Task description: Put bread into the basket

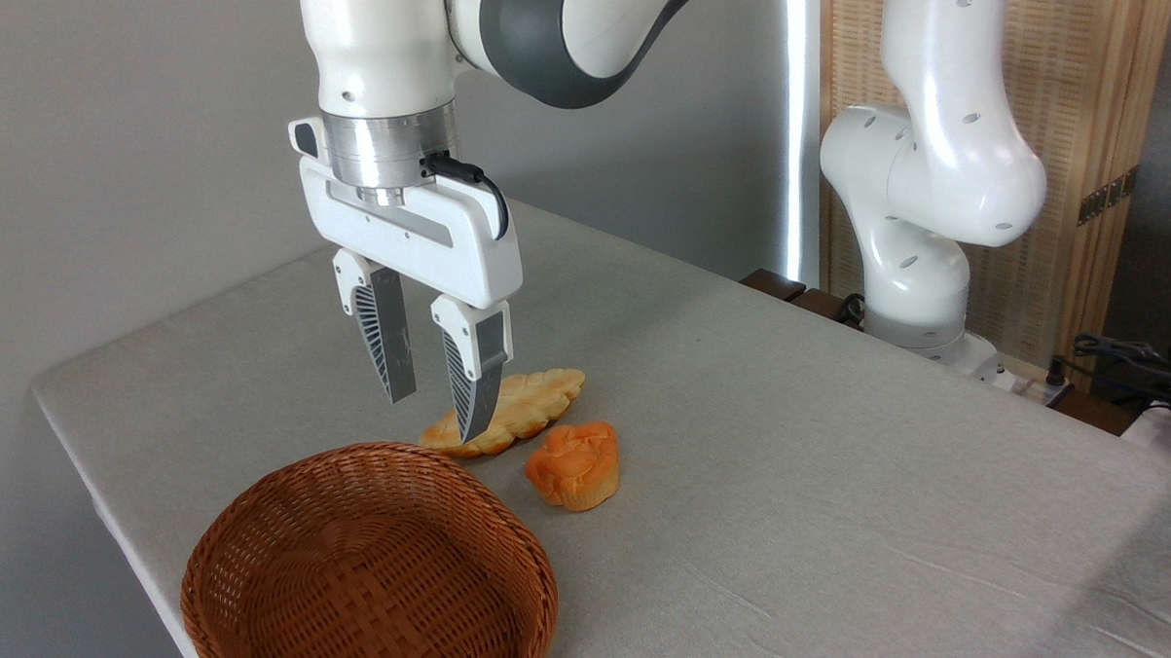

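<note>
From the fixed camera, the white two-finger tool (436,402) hangs empty with its fingers apart above the grey table (843,456), in front of the pale golden braided loaf (525,409). The small deep-orange knotted bun (575,464) lies just right of that loaf and near the round reddish-brown wicker basket (262,555), which is empty. Coming straight down risks grabbing the loaf instead, and a shallow pinch on the bun's lumpy top could let it slip or roll.
</note>
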You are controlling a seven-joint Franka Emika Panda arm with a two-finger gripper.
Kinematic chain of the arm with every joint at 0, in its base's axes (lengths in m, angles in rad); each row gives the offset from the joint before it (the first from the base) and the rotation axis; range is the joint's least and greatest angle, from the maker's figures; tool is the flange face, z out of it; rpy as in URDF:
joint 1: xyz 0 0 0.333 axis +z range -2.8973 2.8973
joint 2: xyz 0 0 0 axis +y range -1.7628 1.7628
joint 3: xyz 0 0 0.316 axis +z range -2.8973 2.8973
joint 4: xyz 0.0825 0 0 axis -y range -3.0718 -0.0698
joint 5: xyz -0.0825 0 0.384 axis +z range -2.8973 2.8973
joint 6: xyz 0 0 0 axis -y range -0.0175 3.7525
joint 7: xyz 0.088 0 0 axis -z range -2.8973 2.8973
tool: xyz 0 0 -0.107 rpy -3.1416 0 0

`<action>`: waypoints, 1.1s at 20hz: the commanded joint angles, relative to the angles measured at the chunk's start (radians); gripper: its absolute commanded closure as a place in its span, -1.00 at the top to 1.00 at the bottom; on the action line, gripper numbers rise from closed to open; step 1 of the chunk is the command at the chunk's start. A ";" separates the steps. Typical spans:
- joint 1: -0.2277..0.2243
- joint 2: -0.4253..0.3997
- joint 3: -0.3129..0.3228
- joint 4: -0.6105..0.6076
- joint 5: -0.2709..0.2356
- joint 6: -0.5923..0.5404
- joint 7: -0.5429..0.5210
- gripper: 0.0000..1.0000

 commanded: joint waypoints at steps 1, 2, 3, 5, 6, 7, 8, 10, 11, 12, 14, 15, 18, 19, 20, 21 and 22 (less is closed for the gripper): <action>-0.003 0.005 -0.001 0.018 0.002 -0.040 -0.007 1.00; -0.005 0.005 -0.001 0.018 0.004 -0.046 -0.007 1.00; -0.006 0.004 -0.001 0.015 0.004 -0.048 -0.004 1.00; -0.006 0.001 -0.001 0.007 0.004 -0.058 0.007 1.00; -0.006 -0.001 -0.001 0.005 0.004 -0.069 0.013 1.00; -0.006 -0.005 -0.001 -0.004 0.004 -0.083 0.033 1.00; -0.006 -0.011 0.001 -0.014 0.004 -0.087 0.065 1.00; -0.006 -0.037 0.008 -0.045 0.004 -0.086 0.100 1.00; -0.006 -0.047 0.009 -0.056 0.004 -0.086 0.106 1.00; -0.005 -0.062 0.010 -0.083 0.004 -0.086 0.131 1.00; -0.005 -0.096 0.010 -0.155 0.004 -0.084 0.213 1.00; -0.005 -0.111 0.013 -0.189 0.004 -0.084 0.249 1.00; -0.005 -0.140 0.031 -0.255 0.004 -0.080 0.318 1.00; -0.005 -0.142 0.032 -0.275 0.005 -0.069 0.332 1.00; -0.005 -0.142 0.032 -0.283 0.006 -0.065 0.336 1.00; -0.005 -0.140 0.032 -0.298 0.006 -0.051 0.343 1.00; -0.005 -0.139 0.032 -0.310 0.007 -0.037 0.346 1.00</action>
